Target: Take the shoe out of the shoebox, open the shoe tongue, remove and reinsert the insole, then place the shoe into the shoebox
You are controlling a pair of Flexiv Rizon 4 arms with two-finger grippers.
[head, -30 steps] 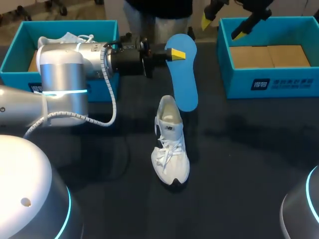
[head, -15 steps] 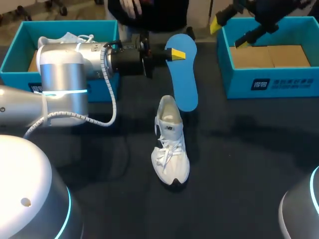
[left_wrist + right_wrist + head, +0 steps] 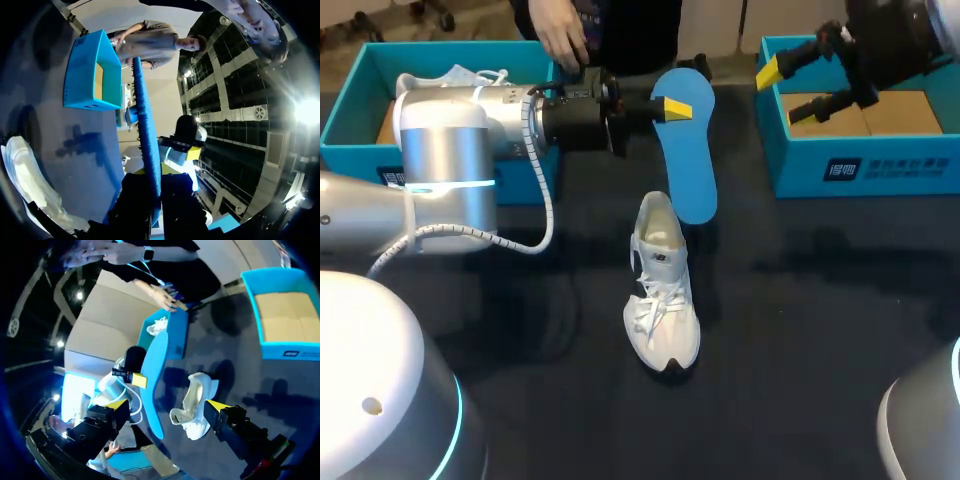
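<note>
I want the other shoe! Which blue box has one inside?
The left blue box: a white shoe peeks out of it. The right blue box shows only its brown bottom.

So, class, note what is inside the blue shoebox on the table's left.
A white laced shoe shows in the left shoebox; the left arm covers most of the inside.

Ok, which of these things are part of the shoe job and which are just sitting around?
Job: shoe; insole, held in the left gripper; probably the empty shoebox, by the open right gripper.
Lying about: second shoebox; other shoe inside it.
</note>
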